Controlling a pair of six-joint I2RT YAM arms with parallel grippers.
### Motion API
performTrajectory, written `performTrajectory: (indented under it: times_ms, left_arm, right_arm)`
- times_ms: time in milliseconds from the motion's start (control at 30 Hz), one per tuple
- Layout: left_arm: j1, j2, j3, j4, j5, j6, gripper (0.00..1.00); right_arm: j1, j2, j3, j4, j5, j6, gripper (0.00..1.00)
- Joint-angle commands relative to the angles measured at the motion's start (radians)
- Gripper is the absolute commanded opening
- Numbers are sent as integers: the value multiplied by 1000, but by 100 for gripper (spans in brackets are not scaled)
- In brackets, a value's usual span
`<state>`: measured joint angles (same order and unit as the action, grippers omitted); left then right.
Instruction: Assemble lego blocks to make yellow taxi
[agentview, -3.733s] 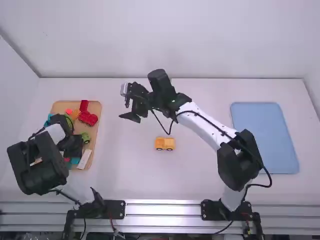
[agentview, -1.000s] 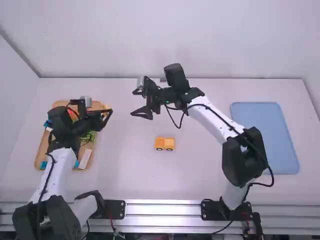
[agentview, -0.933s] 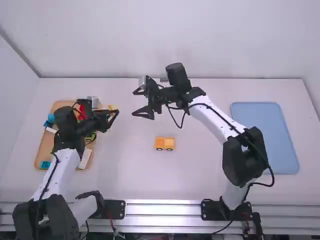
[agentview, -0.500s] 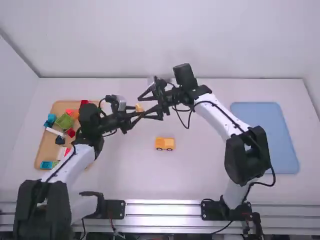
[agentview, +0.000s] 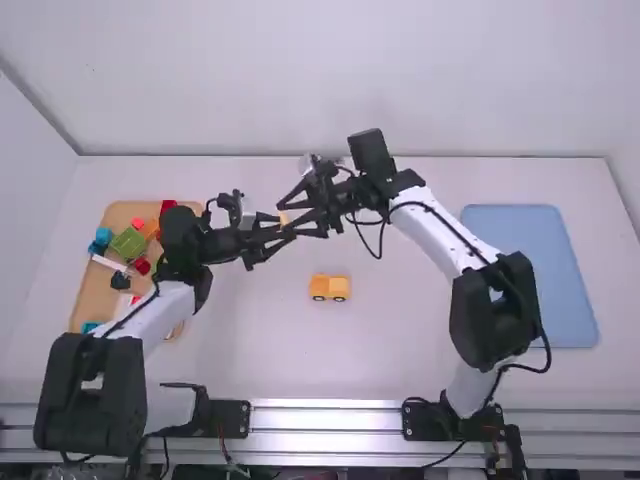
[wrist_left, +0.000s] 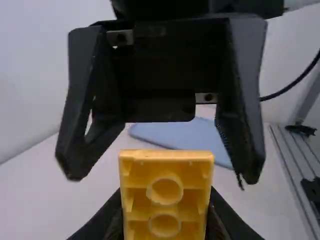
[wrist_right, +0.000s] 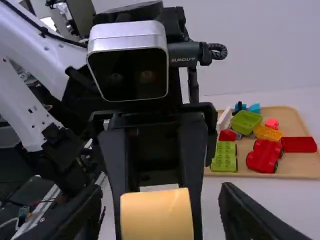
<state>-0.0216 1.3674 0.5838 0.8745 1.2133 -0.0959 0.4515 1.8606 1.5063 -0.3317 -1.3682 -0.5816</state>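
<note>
Yellow taxi, a wheeled lego vehicle (agentview: 329, 287), stands on the white table (agentview: 400, 350) in front of the grippers; the left gripper (agentview: 283, 227) is clenched on a boxy yellow plastic block (wrist_left: 166, 192), while the right gripper (agentview: 285, 216) has its jaws parted around that block, one on either side

Left arm (agentview: 150, 315) and right arm (agentview: 435, 238) extend inward, facing each other, left end effector (agentview: 284, 227) closed, right end effector (agentview: 285, 217) open, jaws spread to either side of the left one.
</note>
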Motion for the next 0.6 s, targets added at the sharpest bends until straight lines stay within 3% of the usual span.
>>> performTrajectory:
  times_ms: [0,400,467,500,533,567]
  left_arm:
    - [-5,8,-5,14,57,11,2]
    - [1,7,-4,81,54,-38,2]
    - [-4,7,-4,81,53,-38,7]
    - [-5,7,-5,79,51,-38,20]
    - [-5,7,-5,77,51,-38,42]
    - [-5,7,-5,76,50,-38,74]
  right_arm:
    - [6,5,29,2,-20,-2,56]
    - [6,5,30,-43,3,-62,33]
    - [6,5,30,-43,3,-63,31]
    - [6,5,30,-40,3,-63,27]
    - [6,5,30,-34,0,-63,24]
    - [5,5,30,-24,1,-63,21]
